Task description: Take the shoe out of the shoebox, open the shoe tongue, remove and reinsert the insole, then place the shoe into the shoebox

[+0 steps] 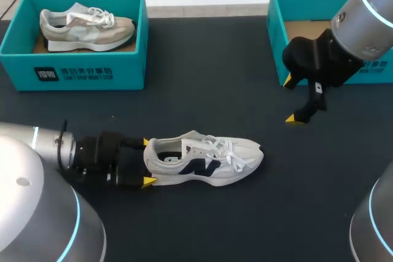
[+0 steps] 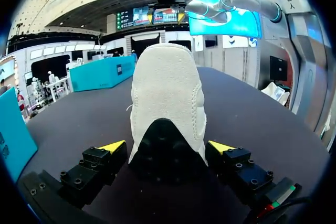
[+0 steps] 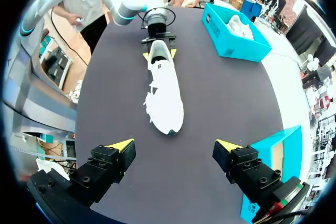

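Note:
A white shoe (image 1: 206, 159) with a navy logo lies on its sole in the middle of the black table, toe to the right. My left gripper (image 1: 147, 162) is open at its heel, one yellow tip on each side. In the left wrist view the heel (image 2: 167, 108) fills the gap between the open fingers (image 2: 113, 148). My right gripper (image 1: 291, 99) hangs open and empty above the table, just in front of the right teal shoebox (image 1: 277, 35). From the right wrist, the shoe (image 3: 164, 90) lies well ahead of that gripper (image 3: 176, 148), toe toward it.
A second teal shoebox (image 1: 80, 72) at the back left holds a beige shoe (image 1: 86, 26). The right shoebox shows a bare cardboard floor. Black tabletop (image 1: 215, 90) stretches between the boxes and the shoe.

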`<state>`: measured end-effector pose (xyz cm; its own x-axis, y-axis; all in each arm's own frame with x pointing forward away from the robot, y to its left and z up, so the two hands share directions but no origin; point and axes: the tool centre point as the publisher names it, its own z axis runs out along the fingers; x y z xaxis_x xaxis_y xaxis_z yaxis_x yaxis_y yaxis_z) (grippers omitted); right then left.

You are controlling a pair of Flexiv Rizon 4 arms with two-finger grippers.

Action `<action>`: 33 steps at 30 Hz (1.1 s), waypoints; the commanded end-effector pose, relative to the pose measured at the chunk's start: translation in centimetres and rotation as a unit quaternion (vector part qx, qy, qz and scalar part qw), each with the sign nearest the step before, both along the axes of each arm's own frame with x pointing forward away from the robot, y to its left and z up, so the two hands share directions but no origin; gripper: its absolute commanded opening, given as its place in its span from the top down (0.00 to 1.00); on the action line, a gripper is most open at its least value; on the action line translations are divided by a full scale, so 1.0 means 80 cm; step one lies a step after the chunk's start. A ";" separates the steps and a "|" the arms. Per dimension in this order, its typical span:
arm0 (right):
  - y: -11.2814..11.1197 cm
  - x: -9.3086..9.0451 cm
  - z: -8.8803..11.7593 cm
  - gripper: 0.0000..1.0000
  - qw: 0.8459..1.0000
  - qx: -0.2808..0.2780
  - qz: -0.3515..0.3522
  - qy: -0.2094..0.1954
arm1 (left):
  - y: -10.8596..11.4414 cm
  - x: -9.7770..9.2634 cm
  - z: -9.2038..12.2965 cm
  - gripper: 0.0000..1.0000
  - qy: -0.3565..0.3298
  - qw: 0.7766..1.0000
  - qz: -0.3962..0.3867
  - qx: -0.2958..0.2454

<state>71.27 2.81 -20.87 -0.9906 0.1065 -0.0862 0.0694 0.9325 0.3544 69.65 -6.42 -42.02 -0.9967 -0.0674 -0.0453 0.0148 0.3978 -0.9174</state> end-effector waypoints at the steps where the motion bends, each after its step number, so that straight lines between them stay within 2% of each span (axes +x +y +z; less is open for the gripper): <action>1: 0.002 0.002 -0.001 0.00 1.000 -0.001 0.000 0.001 | -0.010 0.002 -0.007 0.00 0.000 1.000 0.001 0.000; 11: 0.002 0.002 -0.001 0.00 1.000 -0.001 0.000 0.001 | -0.017 0.004 -0.010 0.00 -0.007 1.000 0.007 0.001; 33: 0.002 0.002 -0.001 0.00 1.000 -0.001 0.000 0.001 | -0.025 -0.001 0.006 0.00 -0.003 1.000 -0.006 -0.025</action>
<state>71.27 2.81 -20.87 -0.9906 0.1065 -0.0862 0.0694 0.9325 0.3545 69.43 -8.24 -41.40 -0.9971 -0.0591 -0.0487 0.0248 0.3519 -0.9357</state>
